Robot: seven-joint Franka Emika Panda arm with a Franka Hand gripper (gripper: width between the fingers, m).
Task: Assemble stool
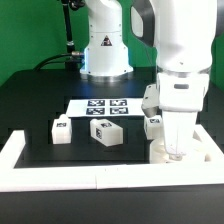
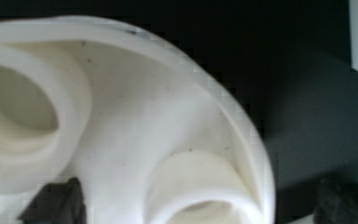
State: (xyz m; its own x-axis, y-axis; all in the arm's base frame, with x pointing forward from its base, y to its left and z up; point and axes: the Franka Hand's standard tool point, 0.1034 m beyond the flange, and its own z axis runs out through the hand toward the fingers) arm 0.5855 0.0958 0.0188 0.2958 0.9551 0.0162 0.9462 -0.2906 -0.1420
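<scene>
The white round seat (image 2: 140,120) fills the left and middle of the wrist view, and two of its socket holes show. In the exterior view the seat (image 1: 168,152) sits at the front of the view's right, close to the white rail and largely hidden by my hand. My gripper (image 1: 177,145) points down over it. In the wrist view my gripper (image 2: 197,205) straddles the seat's rim. One dark finger (image 2: 51,200) lies against the seat, and the other finger (image 2: 345,200) stands off it with a dark gap. Three tagged legs lie on the table: one (image 1: 60,130), one (image 1: 105,131) and one (image 1: 152,124).
The marker board (image 1: 104,107) lies behind the legs. A white border rail (image 1: 60,176) runs along the front and up both sides of the black table. The robot's base (image 1: 105,50) stands at the back.
</scene>
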